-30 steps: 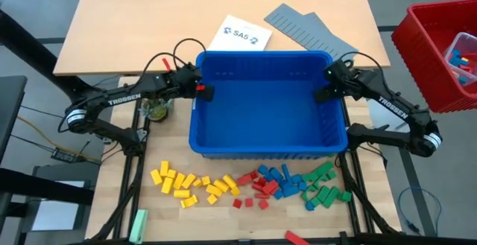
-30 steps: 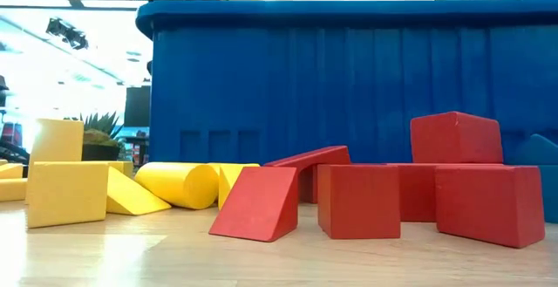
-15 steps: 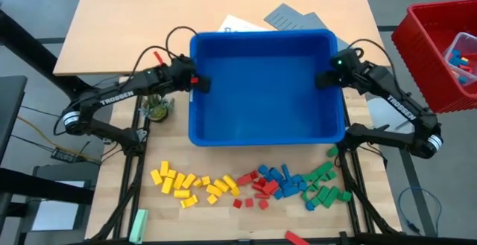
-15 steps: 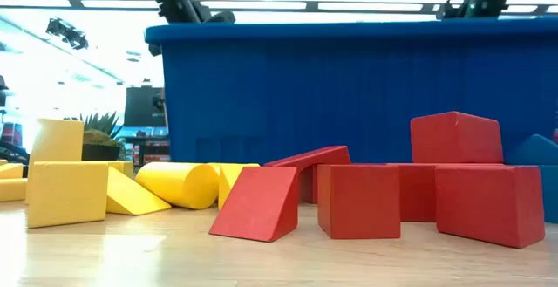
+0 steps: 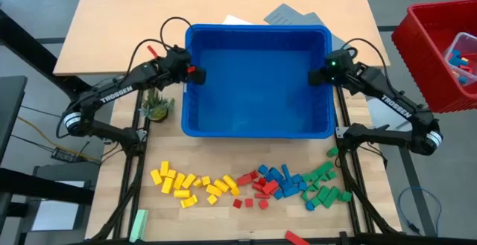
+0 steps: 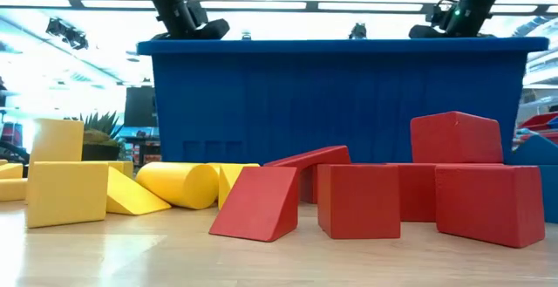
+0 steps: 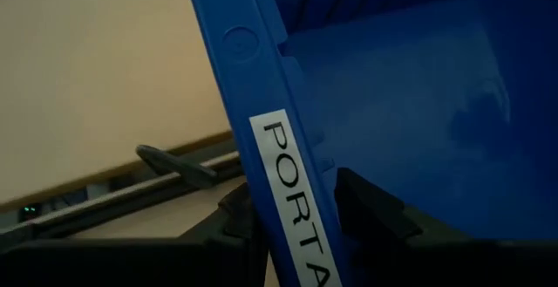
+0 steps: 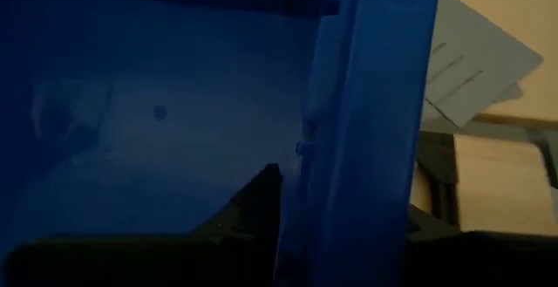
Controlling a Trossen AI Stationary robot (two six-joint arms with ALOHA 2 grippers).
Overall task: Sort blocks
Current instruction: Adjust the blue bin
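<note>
Lifted and carried toward the far side since a moment ago, the big blue plastic bin (image 5: 257, 81) now hangs clear of the table (image 5: 112, 21), with the left hand (image 5: 191, 72) pinching its left rim and the right hand (image 5: 320, 74) its right rim, probably to keep it level. One bin, two hands; the small plastic blocks (image 5: 253, 185) lie sorted in four colour clusters along the near edge: yellow, red, blue, green, left to right.

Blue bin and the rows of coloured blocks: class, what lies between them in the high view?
Nothing: in the high view, bare wooden table separates the blue bin from the blocks.
</note>
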